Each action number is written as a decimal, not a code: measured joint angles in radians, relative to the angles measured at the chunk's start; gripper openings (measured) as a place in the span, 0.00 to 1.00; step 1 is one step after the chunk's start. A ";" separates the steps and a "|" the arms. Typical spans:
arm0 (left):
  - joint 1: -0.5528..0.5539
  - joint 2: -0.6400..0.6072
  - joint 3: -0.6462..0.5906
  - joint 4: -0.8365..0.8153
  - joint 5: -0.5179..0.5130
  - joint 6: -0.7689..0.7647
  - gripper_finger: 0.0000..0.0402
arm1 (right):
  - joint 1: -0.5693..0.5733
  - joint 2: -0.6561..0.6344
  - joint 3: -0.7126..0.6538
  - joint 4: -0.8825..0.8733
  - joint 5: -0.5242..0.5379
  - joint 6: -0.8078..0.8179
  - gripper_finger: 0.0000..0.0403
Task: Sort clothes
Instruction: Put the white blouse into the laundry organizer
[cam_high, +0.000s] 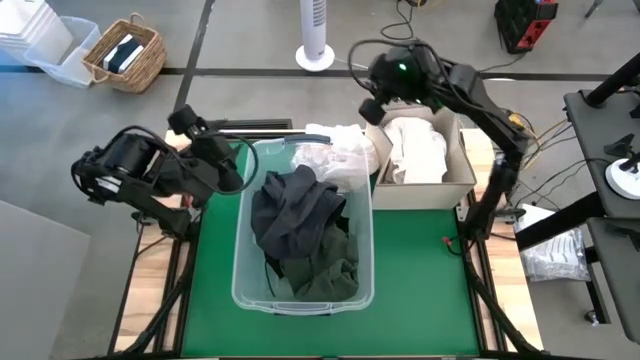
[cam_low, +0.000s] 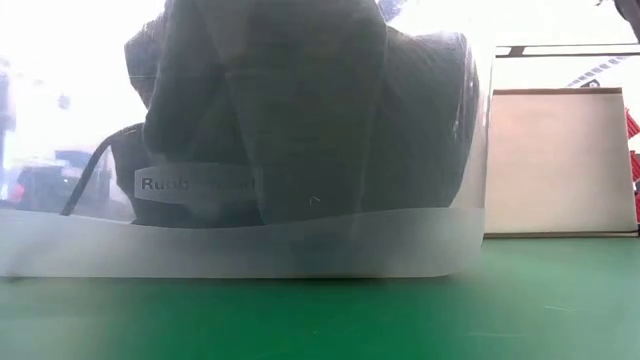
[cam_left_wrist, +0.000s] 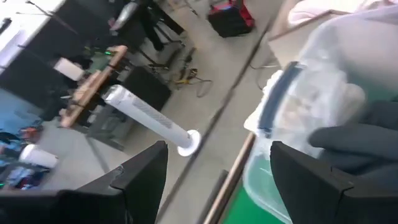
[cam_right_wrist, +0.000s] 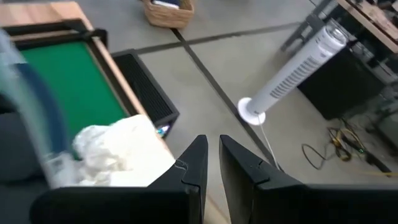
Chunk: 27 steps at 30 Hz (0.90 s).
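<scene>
The left arm lies folded high over the left edge of the green surface (cam_high: 420, 290), with its forearm reaching toward the clear tub (cam_high: 250, 285). The left claw (cam_high: 232, 172) stays just beside the tub's left wall, near its far corner. In the left wrist view its two fingers (cam_left_wrist: 146, 171) stand wide apart and hold nothing, so this claw is released.

The right arm rises from the right side of the surface, bends at the elbow and stretches high toward the far edge. The right claw (cam_high: 372, 108) hangs above the far left corner of the cardboard box (cam_high: 440, 185). In the right wrist view its fingers (cam_right_wrist: 196, 163) are almost together with only a thin gap, clenched and empty.

The dark clothes (cam_high: 300, 225), grey and green, are piled in the tub, just right of the left claw. White clothes (cam_high: 335, 145) lie at the tub's far end, between both claws, and more white clothes (cam_high: 415, 150) fill the box, just under and beside the right claw.
</scene>
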 joint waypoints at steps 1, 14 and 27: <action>0.001 -0.003 0.000 -0.003 -0.020 0.001 0.64 | -0.012 0.028 0.031 -0.008 0.000 -0.009 0.08; 0.025 -0.058 0.000 -0.012 -0.089 0.015 0.64 | -0.110 0.212 0.058 0.047 -0.238 -0.223 0.08; 0.024 -0.201 -0.206 -0.011 -0.088 -0.046 0.64 | -0.195 0.271 0.058 -0.098 -0.568 -0.706 0.08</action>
